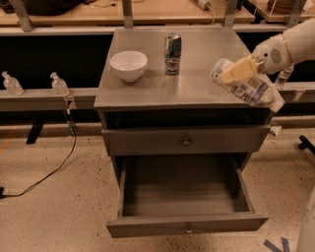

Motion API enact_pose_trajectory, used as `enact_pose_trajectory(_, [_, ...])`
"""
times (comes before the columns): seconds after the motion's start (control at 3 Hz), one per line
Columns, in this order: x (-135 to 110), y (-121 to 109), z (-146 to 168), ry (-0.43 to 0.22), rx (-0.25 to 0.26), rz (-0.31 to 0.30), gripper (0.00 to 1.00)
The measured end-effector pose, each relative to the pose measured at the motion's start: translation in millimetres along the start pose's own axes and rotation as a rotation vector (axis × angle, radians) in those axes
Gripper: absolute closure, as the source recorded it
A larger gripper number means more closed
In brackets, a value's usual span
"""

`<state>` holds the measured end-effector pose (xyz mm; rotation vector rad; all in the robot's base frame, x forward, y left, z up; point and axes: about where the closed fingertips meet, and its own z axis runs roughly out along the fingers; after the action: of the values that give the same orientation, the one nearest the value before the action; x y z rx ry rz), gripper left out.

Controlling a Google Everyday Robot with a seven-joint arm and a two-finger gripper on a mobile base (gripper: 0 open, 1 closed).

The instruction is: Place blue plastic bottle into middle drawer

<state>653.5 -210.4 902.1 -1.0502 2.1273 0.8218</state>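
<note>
The blue plastic bottle (250, 90) is held tilted at the worktop's (197, 78) front-right corner, clamped between the fingers of the gripper (232, 74); the middle drawer (187, 227) is seen pulled open below.

It looked like a lab or workshop. The end effector (236, 70), closed around a bottle (250, 91), hung over the right edge of a grey metal desk (147, 88), with an open drawer (187, 225) below and to its left. Behind it ran long wooden workbenches (162, 11) on metal posts (128, 12). Far to its left, small pump bottles (59, 84) stood on a metal rail (29, 97), and a black cable (54, 170) trailed over the speckled hard floor (49, 216).
</note>
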Motion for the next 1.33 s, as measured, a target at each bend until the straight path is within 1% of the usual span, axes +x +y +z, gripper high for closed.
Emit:
enact_pose_trajectory(0.33, [10.5,26.9,49.9,-0.104,-0.164,-0.184,1.0])
enact_pose_trajectory(0.67, [5.9,26.1,52.1,-0.105,-0.157,-0.219,1.0])
enact_pose_trajectory(1.0, [5.9,26.1,52.1,-0.105,-0.157,-0.219,1.0])
enact_pose_trajectory(1.33, [10.3,46.6,60.6,-0.099,-0.187,-0.311,1.0])
